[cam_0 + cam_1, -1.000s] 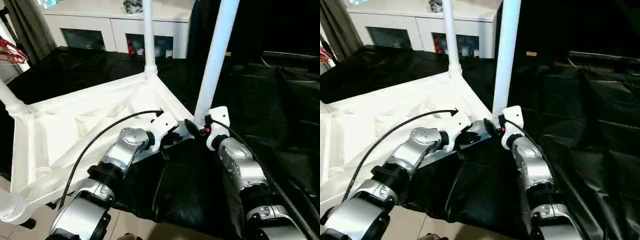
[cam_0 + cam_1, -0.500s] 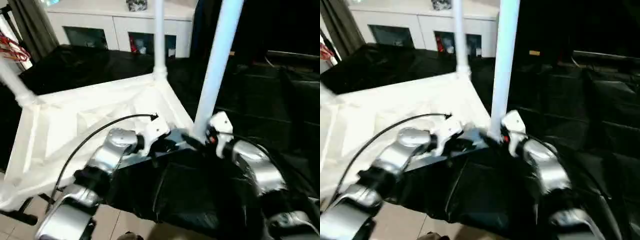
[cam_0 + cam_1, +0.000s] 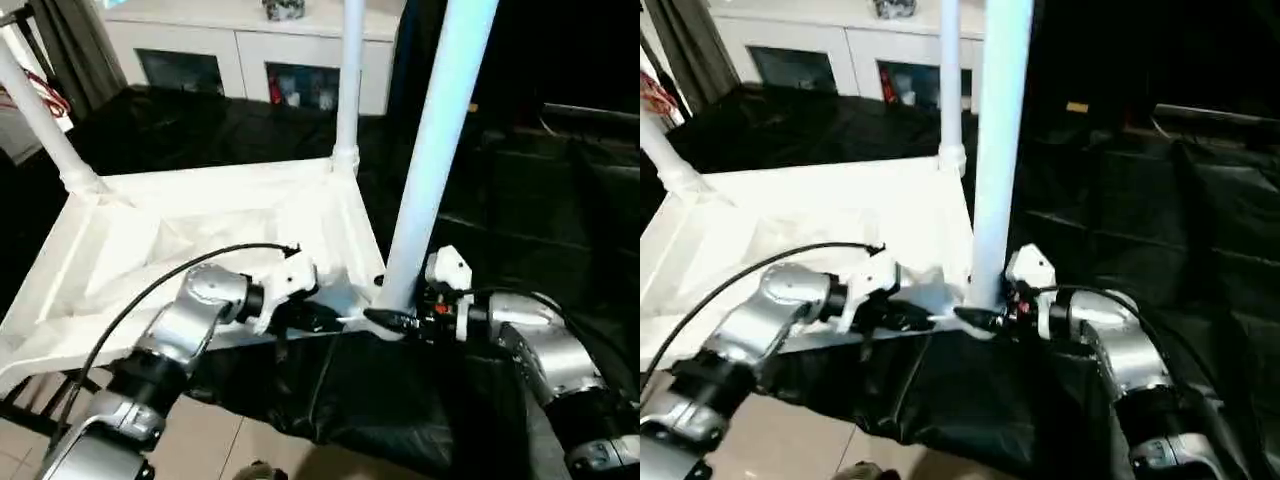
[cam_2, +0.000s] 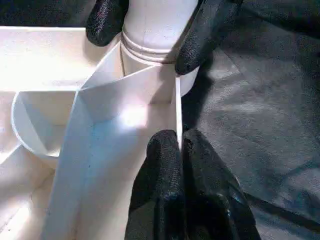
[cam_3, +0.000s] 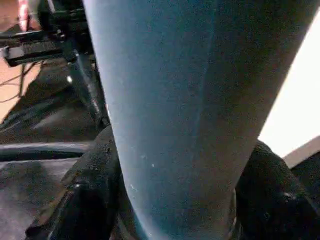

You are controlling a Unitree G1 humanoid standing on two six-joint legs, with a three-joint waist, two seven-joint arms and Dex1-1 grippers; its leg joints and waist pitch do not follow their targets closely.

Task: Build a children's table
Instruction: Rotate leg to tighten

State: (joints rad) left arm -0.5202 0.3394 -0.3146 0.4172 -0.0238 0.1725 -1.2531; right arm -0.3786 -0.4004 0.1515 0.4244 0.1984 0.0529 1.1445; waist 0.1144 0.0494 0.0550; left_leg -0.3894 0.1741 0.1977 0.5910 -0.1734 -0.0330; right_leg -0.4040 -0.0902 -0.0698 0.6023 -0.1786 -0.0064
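Head view: near leg [image 3: 432, 150] upright, table top [image 3: 200, 215] inverted.

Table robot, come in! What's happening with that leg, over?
Left gripper shut on tabletop rim. Right gripper around near leg base, at its corner socket. Nothing in the way.

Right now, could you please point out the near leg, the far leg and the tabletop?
Near leg [image 3: 432, 150], left eye view, mid shaft.
Far leg [image 3: 349, 80], left eye view, shaft above socket.
Tabletop [image 3: 215, 205], left eye view, ribbed underside.
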